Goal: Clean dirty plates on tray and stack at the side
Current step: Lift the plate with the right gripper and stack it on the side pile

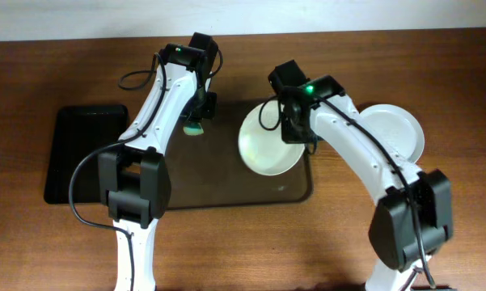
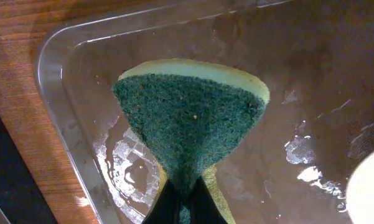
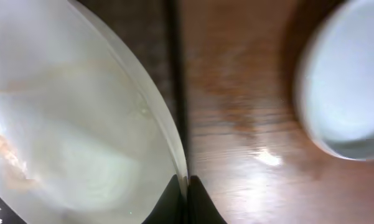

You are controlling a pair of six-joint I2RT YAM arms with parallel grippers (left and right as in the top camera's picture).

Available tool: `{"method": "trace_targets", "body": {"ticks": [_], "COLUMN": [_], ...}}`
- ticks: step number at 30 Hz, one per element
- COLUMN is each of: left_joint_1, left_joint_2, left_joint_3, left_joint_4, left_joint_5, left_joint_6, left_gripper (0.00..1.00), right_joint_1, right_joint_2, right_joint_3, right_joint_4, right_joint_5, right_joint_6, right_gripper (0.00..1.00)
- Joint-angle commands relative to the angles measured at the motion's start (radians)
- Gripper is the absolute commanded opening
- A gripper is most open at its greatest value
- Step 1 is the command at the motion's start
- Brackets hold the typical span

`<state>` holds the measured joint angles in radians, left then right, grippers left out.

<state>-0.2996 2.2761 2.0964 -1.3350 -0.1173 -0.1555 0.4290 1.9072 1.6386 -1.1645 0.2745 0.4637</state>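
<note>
A pale plate with faint brown smears sits tilted over the right part of the brown-grey tray. My right gripper is shut on its right rim; in the right wrist view the jaws pinch the plate's edge. My left gripper is shut on a green and yellow sponge and holds it just above the wet tray floor, left of the plate. A white plate lies on the table to the right of the tray; it also shows in the right wrist view.
A smaller black tray lies left of the brown-grey tray. The tray's rim and bare wood table show in the left wrist view. Water patches lie on the tray floor.
</note>
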Motion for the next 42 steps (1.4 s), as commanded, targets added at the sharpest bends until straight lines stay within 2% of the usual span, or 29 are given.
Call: {"method": "trace_targets", "body": {"ticks": [1,6,10,12,22,25,30,34,36,39,42], "left_joint_1": [0.005,0.005,0.005,0.005,0.006,0.006,0.006,0.006,0.006,0.006,0.006], "left_joint_2": [0.018,0.02,0.02,0.02,0.02,0.02,0.02,0.02,0.02,0.02,0.02], "left_joint_3": [0.017,0.016,0.016,0.016,0.016,0.016,0.016,0.016,0.016,0.016,0.016], "left_joint_4": [0.011,0.024,0.025,0.025,0.025,0.025,0.024,0.024,0.024,0.024,0.025], "left_joint_5": [-0.009,0.023,0.023,0.024,0.024,0.024,0.024,0.024,0.024,0.024,0.024], "left_joint_6": [-0.016,-0.016,-0.016,-0.016,-0.016,-0.016,-0.016,-0.016,-0.016,-0.016,-0.016], "left_gripper": [0.01,0.01,0.01,0.01,0.01,0.01,0.01,0.01,0.01,0.01,0.01], "right_joint_1": [0.042,0.225,0.353,0.363,0.363,0.362,0.248,0.079,-0.054,-0.271,-0.52], "right_joint_2": [-0.067,-0.07,-0.07,-0.07,-0.07,-0.07,-0.071,-0.119,-0.156,-0.175,-0.175], "right_joint_3": [0.0,0.0,0.0,0.0,0.0,0.0,0.0,0.0,0.0,0.0,-0.001], "right_joint_4": [-0.035,-0.08,-0.16,-0.188,-0.193,-0.194,-0.188,-0.091,-0.044,-0.023,-0.023], "right_joint_5": [0.254,0.621,0.866,0.883,0.89,0.876,0.515,0.222,0.049,-0.144,-0.2], "right_joint_6": [0.024,0.105,0.26,0.307,0.33,0.392,0.416,0.195,0.1,0.037,0.037], "right_gripper": [0.04,0.04,0.04,0.04,0.04,0.04,0.04,0.04,0.04,0.04,0.04]}}
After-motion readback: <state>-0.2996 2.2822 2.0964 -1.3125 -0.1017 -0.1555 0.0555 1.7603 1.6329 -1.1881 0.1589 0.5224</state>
